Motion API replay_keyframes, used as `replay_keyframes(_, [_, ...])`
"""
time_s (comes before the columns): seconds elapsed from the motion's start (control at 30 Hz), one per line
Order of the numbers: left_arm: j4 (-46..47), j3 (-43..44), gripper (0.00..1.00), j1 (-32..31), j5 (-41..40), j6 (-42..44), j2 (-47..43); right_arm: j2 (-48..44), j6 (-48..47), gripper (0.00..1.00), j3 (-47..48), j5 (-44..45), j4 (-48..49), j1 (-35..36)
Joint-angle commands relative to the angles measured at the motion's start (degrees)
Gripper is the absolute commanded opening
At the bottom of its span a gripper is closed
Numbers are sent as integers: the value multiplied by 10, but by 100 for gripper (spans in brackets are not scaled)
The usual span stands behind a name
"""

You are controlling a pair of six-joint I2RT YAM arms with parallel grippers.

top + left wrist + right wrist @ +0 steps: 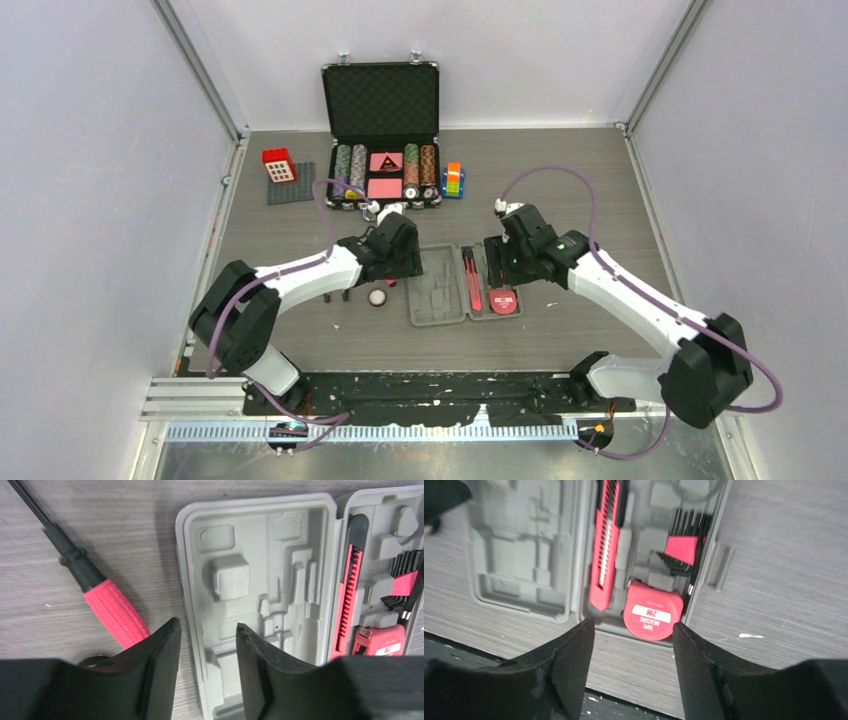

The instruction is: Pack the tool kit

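Observation:
The grey tool case (435, 290) lies open and flat on the table. Its left half (250, 540) holds no tools. Its right half holds the red-and-black knife (605, 545), the red tape measure (653, 611) and black hex keys (681, 547). A screwdriver (115, 612) with a red grip lies on the table left of the case. My left gripper (207, 627) is open and empty, with its jaws either side of the case's left rim. My right gripper (631, 626) is open and empty, above the case's near edge by the tape measure. Only the pliers' handle ends show, from under my left arm.
A black metal-edged case with poker chips (385, 135) stands open at the back. A red block (278, 163) sits on a dark baseplate (298, 190) at the back left. A coloured block (454, 180) is beside the chip case. A small white round thing (377, 297) lies left of the tool case.

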Motion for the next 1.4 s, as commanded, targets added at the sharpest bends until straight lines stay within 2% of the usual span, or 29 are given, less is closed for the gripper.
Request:
replay_keyframes(0.0, [-36, 34, 60, 5, -76, 51, -68, -61, -14, 68, 36, 52, 27, 1])
replay_keyframes(0.13, [-70, 20, 76, 11, -125, 69, -120, -85, -21, 75, 30, 73, 51, 0])
replay_keyframes(0.27, [-119, -2, 89, 16, -142, 81, -152, -84, -26, 76, 27, 81, 63, -2])
replay_keyframes(0.43, [-161, -24, 92, 20, -126, 83, -147, -78, -26, 76, 22, 76, 79, -1])
replay_keyframes(0.63, [-174, -12, 86, 42, -57, 89, -86, -72, -28, 77, 20, 75, 85, -1])
replay_keyframes(0.8, [-182, 3, 77, 45, -30, 96, -38, -78, -28, 77, 12, 83, 86, -2])
replay_keyframes(1.1, [-184, 9, 68, 46, 10, 92, 2, -80, -17, 77, -5, 83, 94, -3])
replay_keyframes(1.37, [-186, 11, 47, 46, 19, 89, 6, -85, -16, 77, -8, 83, 101, -3])
